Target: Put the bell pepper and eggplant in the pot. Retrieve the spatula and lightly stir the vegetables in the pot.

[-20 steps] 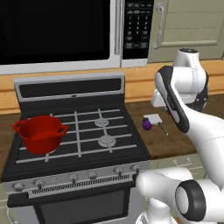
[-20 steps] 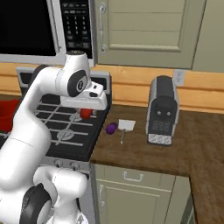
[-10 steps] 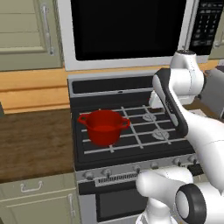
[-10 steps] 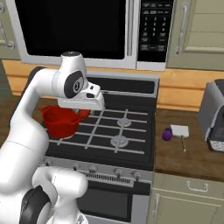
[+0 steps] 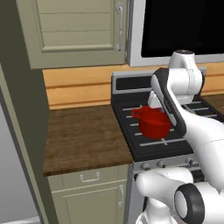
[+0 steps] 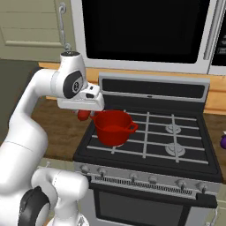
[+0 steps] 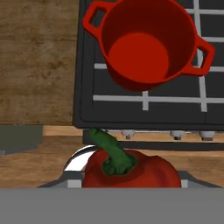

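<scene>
Robot arm carrying a red bell pepper [image 7: 131, 170] near a stove.
The jaws grip the pepper part-open; the empty red pot [image 7: 148, 43] lies at 12 o'clock.

Base drove left: pot [image 5: 154, 123] now mid-frame, wooden counter [image 5: 83, 135] in view; eggplant [image 6: 223, 141] prob. at right edge.

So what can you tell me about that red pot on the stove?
The pot is round, deep and glossy red, like enamelled metal, with two small loop handles at opposite sides of its rim. It stands upright on the black stove, on the grate at the front left near the wooden counter. Its inside is empty, and nothing touches it but the grate.
</scene>
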Robot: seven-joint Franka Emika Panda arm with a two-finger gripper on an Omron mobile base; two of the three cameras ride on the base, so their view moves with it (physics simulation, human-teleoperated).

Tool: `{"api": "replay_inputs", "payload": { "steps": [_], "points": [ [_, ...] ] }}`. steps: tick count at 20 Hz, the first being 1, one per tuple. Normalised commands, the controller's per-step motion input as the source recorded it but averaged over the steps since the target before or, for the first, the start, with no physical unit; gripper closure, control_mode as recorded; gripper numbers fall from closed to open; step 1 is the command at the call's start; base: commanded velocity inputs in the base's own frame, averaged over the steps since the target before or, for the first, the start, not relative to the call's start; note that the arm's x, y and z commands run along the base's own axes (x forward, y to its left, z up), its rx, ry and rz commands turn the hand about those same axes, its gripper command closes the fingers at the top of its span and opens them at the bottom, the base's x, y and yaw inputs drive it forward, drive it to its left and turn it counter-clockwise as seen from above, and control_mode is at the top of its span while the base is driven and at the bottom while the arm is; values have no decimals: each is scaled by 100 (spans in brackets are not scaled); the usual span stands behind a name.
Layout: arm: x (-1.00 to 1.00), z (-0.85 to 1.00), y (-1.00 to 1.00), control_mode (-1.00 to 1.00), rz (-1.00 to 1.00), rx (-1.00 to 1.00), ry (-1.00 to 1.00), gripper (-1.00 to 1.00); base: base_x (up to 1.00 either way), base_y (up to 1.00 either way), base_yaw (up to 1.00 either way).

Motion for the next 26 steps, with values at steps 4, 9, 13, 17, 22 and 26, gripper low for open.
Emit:
{"api": "replay_inputs", "payload": {
  "steps": [4,9,13,17,22,26],
  "points": [
    [3,-20,-3,-100,0,0,8,100,0,0,0],
    [29,-42,-2,-100,0,0,7,100,0,0,0],
    [66,-32,-3,-100,0,1,2,100,0,0,0],
    [67,-27,-23,-100,0,3,0,100,0,0,0],
    [47,-33,-31,-100,0,1,0,100,0,0,0],
    [39,-50,-3,-100,0,0,0,100,0,0,0]
  ]
}}
